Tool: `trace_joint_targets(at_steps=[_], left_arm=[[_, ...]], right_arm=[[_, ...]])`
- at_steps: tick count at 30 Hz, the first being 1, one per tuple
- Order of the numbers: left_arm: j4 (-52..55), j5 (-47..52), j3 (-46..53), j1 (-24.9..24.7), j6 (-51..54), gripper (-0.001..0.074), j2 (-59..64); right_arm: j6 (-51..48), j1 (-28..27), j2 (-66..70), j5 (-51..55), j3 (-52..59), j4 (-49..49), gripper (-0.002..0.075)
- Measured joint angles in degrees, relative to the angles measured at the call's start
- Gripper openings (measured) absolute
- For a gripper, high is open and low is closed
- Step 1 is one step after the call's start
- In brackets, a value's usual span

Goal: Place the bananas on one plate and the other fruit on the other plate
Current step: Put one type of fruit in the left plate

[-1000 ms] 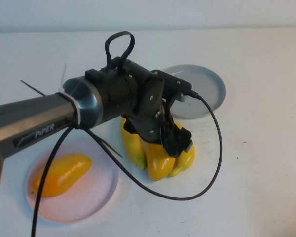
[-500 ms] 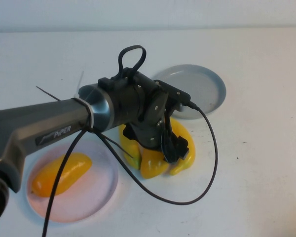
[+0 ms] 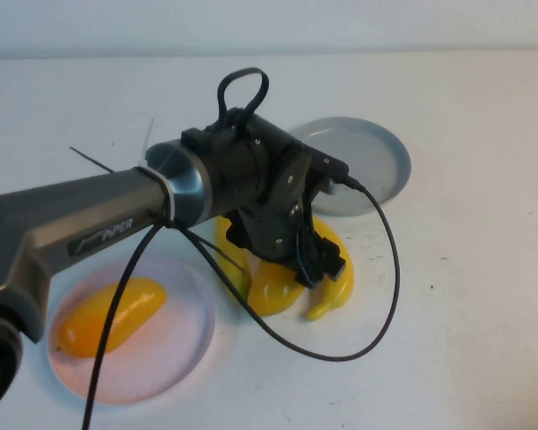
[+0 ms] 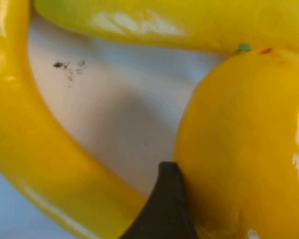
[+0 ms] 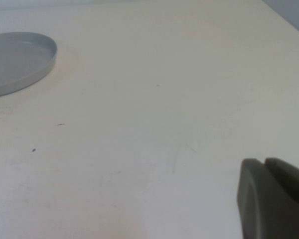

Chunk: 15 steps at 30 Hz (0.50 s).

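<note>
Mango (image 3: 278, 291): between the plates, among the bananas (image 3: 334, 285); judged smooth, plump, slippery; best taken across its middle.
Left gripper (image 3: 312, 265): lowered onto the pile; one finger (image 4: 164, 209) is pressed against the mango (image 4: 244, 144); closure cannot be told.
Right gripper (image 5: 274, 199): parked over bare table, fingers together.
Pink plate (image 3: 193, 349): one mango held.
Grey plate (image 3: 377, 161): seen in high and right wrist views.
Left wrist view: finger contact shown, hidden from above.

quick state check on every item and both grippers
grey plate: empty
pink plate: holds one mango
second mango: on table among bananas
left gripper: down on that pile, at the mango
right gripper: parked above bare table, shut
</note>
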Motion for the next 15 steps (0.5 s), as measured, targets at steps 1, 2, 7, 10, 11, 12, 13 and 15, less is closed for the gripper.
trace_joint_targets(at_steps=[1,2,7,10,11,12,13,15], left_arm=[[-0.1,2.3,-1.6,0.0,0.1,0.0554,0.0],[-0.3,4.8,-3.6,0.0,0.1,0.0554,0.0],[-0.4,18.0,-12.5,0.0,0.7,0.0554,-0.7],[-0.4,20.6,-14.0,0.0,1.7,0.0554,-2.5],[-0.5,21.0,-14.0,0.0,1.9,0.0554,-2.9],[-0.6,21.1,-13.3,0.0,1.9,0.0554,-3.8],[-0.6,21.4,-12.5,0.0,2.0,0.0554,-4.8],[-0.5,21.5,-10.5,0.0,2.0,0.0554,-7.0]], right_arm=[[0.0,0.0,0.0,0.0,0.0,0.0,-0.0017],[0.0,0.0,0.0,0.0,0.0,0.0,-0.0017],[0.0,0.0,0.0,0.0,0.0,0.0,-0.0017],[0.0,0.0,0.0,0.0,0.0,0.0,-0.0017],[0.0,0.0,0.0,0.0,0.0,0.0,-0.0017],[0.0,0.0,0.0,0.0,0.0,0.0,-0.0017],[0.0,0.0,0.0,0.0,0.0,0.0,-0.0017],[0.0,0.0,0.0,0.0,0.0,0.0,-0.0017]])
